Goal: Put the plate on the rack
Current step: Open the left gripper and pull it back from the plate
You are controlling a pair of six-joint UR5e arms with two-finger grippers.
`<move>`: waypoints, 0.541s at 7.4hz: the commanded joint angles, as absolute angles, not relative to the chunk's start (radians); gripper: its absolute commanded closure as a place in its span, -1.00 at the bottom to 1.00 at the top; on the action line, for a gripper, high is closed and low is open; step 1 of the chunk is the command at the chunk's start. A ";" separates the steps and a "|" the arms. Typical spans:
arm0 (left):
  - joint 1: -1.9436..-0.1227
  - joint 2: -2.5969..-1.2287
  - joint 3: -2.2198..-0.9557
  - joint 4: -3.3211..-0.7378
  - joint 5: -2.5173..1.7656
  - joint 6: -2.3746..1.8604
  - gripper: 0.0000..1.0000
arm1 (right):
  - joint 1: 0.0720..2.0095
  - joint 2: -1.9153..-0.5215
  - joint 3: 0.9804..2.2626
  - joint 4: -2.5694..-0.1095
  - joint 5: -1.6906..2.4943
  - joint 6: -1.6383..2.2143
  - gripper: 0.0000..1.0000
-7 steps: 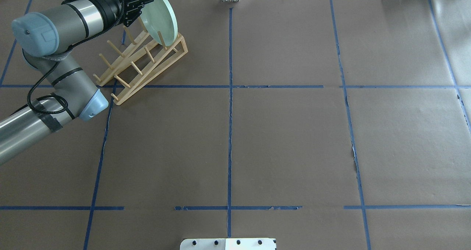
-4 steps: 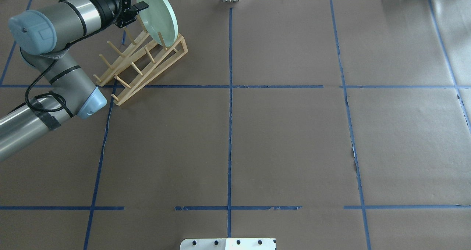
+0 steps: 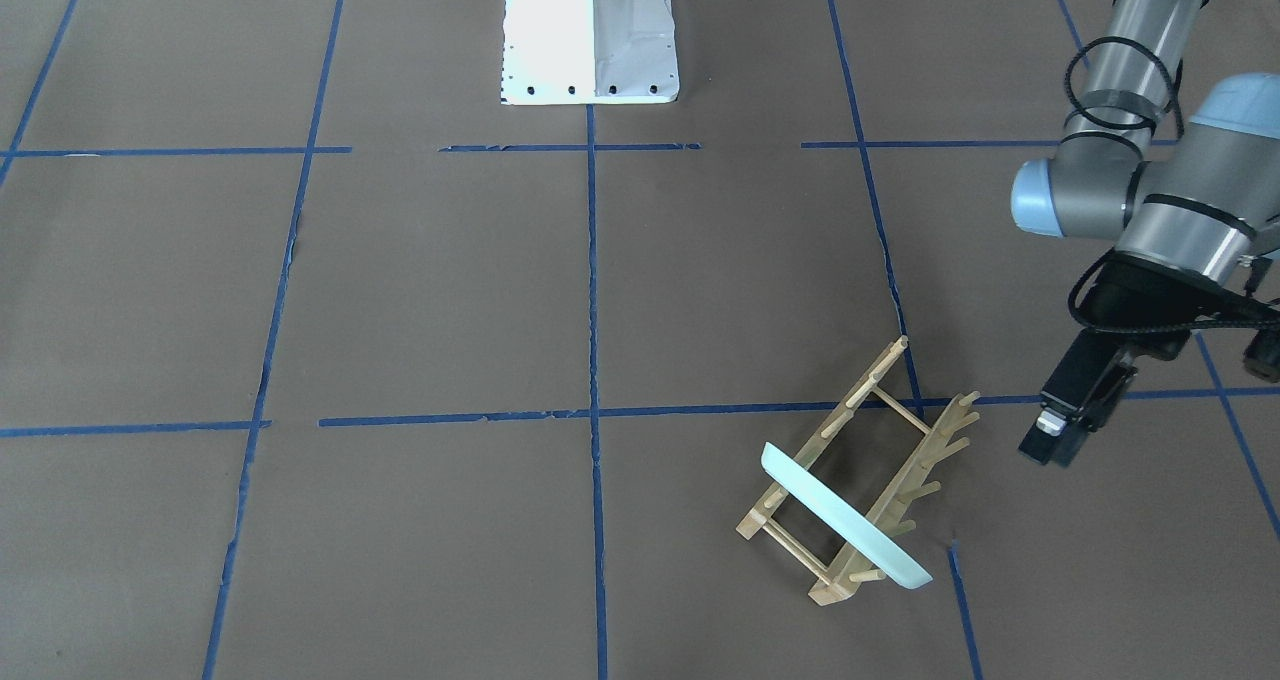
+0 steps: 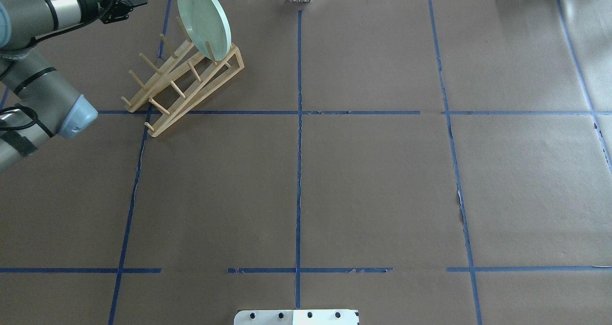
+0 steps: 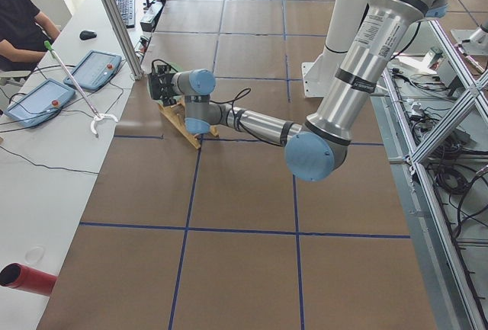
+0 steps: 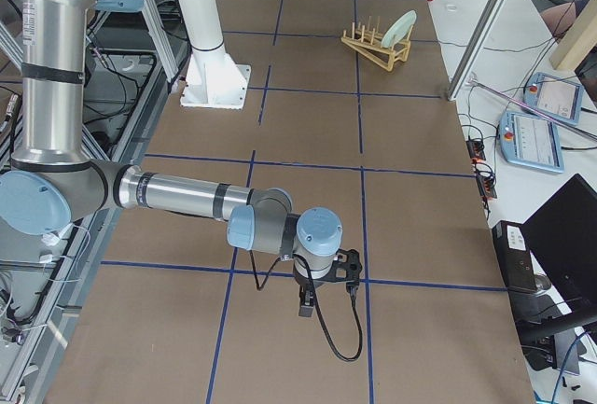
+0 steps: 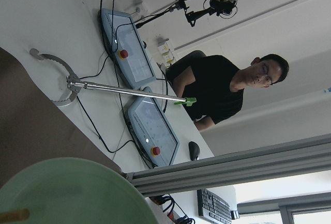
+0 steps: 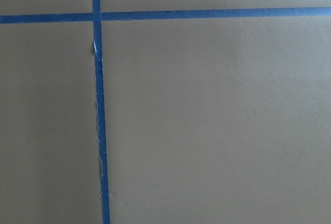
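The pale mint-green plate [image 4: 203, 19] stands on edge between the pegs at the far end of the light wooden rack [image 4: 191, 83], leaning slightly. It also shows in the front-facing view [image 3: 845, 520] on the rack [image 3: 838, 422], and its rim fills the bottom left corner of the left wrist view [image 7: 67, 193]. My left gripper [image 4: 125, 4] is open and empty, off to the left of the plate and clear of it; it also shows in the front-facing view [image 3: 1058, 438]. My right gripper [image 6: 317, 297] hangs low over bare table far from the rack; I cannot tell whether it is open or shut.
The white robot base [image 3: 588, 30] is at the table's near edge. Blue tape lines cross the brown table cover [image 4: 373, 186]. A white side table beyond the rack carries teach pendants [image 5: 95, 67], with an operator [image 5: 19, 17] seated there.
My left gripper has let go of the plate's rim and drawn back to the left, away from the rack. The plate stays standing in the rack.
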State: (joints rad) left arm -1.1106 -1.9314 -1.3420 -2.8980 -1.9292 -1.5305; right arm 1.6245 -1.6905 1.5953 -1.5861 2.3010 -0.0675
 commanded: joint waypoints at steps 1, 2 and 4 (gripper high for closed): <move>-1.283 -1.710 -1.344 -2.817 -2.141 -1.027 -1.00 | 1.624 -1.690 1.595 -1.586 2.301 -0.067 -1.00; -1.367 -1.674 -1.345 -2.668 -2.214 -0.779 -1.00 | 1.624 -1.690 1.595 -1.586 2.301 -0.067 -1.00; -1.506 -1.641 -1.454 -2.155 -2.223 -0.279 -1.00 | 1.624 -1.690 1.595 -1.586 2.301 -0.067 -1.00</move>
State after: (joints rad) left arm -1.4109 -1.6650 -1.3888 -2.4746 -2.2081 -0.6093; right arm 1.6245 -1.6904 1.5953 -1.5861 2.3010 -0.0675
